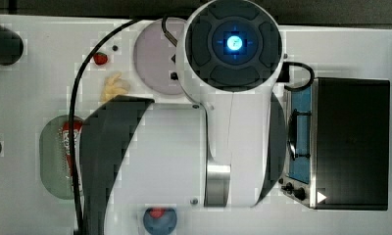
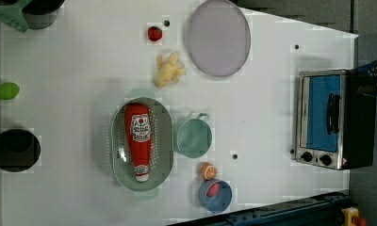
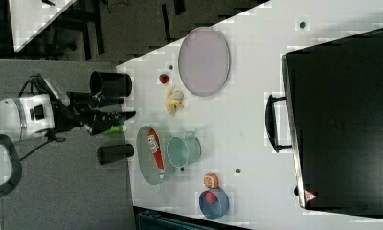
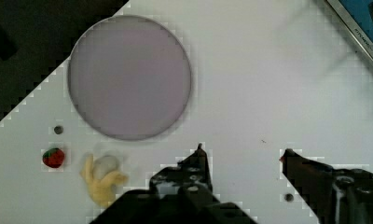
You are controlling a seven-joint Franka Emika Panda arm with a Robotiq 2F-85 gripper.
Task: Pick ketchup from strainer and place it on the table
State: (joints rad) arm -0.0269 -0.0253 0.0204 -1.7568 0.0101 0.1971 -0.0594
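One small red ketchup bottle with a white label [image 2: 138, 136], lying inside one pale green oval perforated plastic strainer [image 2: 164, 141] on the large flat white counter [image 2: 83, 70]. Just beside the strainer, one round green cup with a small handle [image 2: 194, 137]. Near the cup, one orange fruit half [image 2: 207, 171] next to one blue bowl [image 2: 216, 195] holding one round red fruit. Further off: one large round grey plate [image 2: 218, 37], one small red strawberry [image 2: 154, 33], one peeled yellow banana [image 2: 168, 70], one silver toaster oven with a blue window [image 2: 324, 118]. Black pincer [image 4: 243, 151] spread wide, holding nothing, poised above bare counter in the wrist view.
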